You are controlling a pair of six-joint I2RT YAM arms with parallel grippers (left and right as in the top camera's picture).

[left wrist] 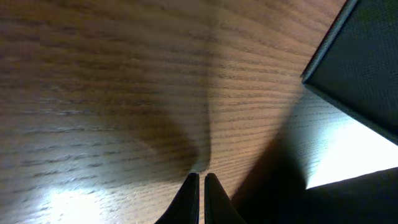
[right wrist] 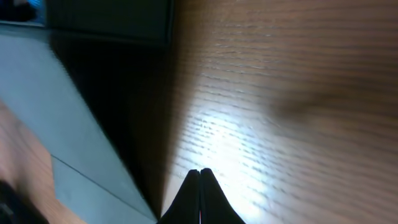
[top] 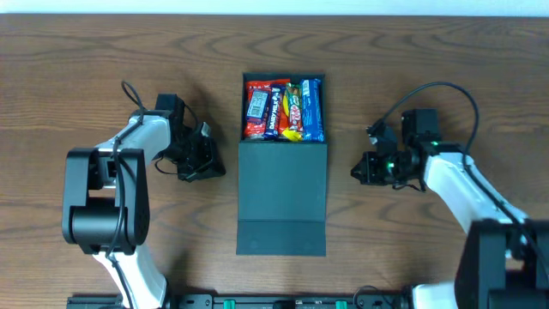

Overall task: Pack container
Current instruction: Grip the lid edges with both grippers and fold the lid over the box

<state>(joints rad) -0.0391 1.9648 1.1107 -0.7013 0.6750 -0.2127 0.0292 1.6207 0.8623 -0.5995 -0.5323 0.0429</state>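
The dark teal container (top: pixel 283 78) sits mid-table with its box part to the rear, filled with several colourful snack packets (top: pixel 284 109). Its hinged flap lid (top: pixel 282 197) lies open flat toward the front. My left gripper (top: pixel 219 168) is low over the bare wood just left of the lid, shut and empty, its fingertips (left wrist: pixel 193 179) nearly touching. The container's corner (left wrist: pixel 364 68) shows at the right of the left wrist view. My right gripper (top: pixel 354 169) is just right of the lid, shut and holding nothing. In the right wrist view its fingertips (right wrist: pixel 206 173) meet beside the lid (right wrist: pixel 56 130).
Brown wooden table (top: pixel 86 69) surrounds the container. The left arm's base (top: pixel 187 301) stands at the front left and the right arm's base (top: pixel 502 257) at the front right. A white wall strip runs along the far edge.
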